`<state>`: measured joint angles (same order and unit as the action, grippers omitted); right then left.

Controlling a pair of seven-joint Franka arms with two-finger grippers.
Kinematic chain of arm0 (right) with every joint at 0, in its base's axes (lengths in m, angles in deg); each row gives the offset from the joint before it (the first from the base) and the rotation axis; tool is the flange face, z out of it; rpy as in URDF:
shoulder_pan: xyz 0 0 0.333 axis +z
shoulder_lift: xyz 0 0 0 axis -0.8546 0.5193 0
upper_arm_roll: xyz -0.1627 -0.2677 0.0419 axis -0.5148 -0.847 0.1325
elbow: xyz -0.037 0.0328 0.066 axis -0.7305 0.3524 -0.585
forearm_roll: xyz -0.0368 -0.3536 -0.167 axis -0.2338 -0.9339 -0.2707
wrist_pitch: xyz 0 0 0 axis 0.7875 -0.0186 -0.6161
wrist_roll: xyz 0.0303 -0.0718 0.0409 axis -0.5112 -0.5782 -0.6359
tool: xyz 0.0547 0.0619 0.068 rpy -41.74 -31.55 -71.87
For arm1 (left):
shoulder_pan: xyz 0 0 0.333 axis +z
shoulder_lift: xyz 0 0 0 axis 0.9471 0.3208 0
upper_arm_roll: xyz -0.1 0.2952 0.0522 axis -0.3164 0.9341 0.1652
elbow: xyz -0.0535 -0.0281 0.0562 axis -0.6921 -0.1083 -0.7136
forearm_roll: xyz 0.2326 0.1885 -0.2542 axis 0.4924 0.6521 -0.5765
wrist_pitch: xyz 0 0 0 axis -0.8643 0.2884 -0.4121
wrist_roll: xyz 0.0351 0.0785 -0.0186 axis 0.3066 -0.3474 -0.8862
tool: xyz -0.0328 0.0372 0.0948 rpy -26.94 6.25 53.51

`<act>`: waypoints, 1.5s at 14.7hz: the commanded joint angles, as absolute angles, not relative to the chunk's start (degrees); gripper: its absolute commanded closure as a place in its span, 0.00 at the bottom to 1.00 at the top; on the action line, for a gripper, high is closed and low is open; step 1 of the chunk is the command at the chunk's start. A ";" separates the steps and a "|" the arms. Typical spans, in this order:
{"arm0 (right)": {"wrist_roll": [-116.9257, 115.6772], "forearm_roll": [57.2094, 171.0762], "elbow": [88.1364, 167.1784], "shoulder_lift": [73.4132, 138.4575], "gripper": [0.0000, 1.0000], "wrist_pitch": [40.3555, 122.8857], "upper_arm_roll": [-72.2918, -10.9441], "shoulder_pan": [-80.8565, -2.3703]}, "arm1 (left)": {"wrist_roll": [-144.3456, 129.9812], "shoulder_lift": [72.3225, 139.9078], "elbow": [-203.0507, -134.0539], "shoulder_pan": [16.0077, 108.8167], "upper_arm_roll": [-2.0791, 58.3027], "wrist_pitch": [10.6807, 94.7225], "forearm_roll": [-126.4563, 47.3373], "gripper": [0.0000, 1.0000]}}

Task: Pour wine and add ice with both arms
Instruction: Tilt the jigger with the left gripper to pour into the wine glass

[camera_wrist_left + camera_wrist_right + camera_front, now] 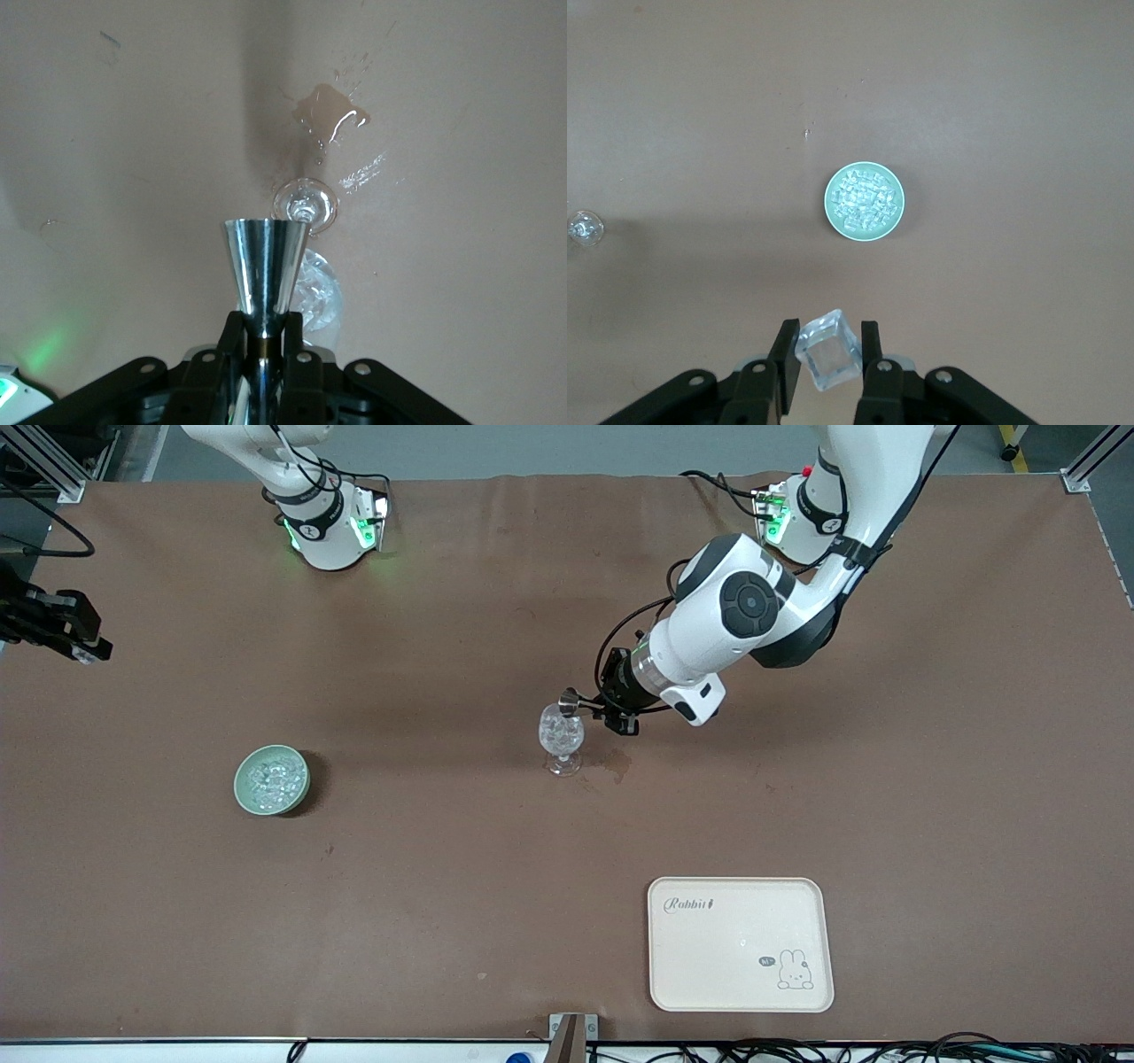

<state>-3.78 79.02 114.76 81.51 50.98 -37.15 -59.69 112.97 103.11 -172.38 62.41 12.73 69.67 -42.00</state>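
A clear wine glass (561,740) stands mid-table with glinting ice chunks in its bowl. My left gripper (611,713) is beside the glass's rim, shut on a steel jigger (571,704) that lies tipped with its mouth at the rim. In the left wrist view the jigger (264,266) sits between my left gripper's jaws (264,323), with the glass (306,205) below. My right gripper (828,341) is shut on one clear ice cube (828,361), high over the table near a green bowl (864,201) full of ice. That bowl (272,779) stands toward the right arm's end.
A small wet patch (616,763) lies on the brown table beside the glass's foot. A cream tray (741,943) with a rabbit print lies nearer the front camera, toward the left arm's end. The right arm's black hand (53,624) shows at the view's edge.
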 commanded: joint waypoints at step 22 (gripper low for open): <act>-4.16 79.06 114.42 83.79 0.93 53.71 -36.78 -59.59 | 131.21 109.84 -160.16 55.21 13.48 55.16 -16.51 0.99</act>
<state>-4.14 79.08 114.77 83.39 53.41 -36.83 -59.12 129.43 107.04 -163.93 56.95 13.05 57.54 -19.11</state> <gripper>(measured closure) 0.683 0.793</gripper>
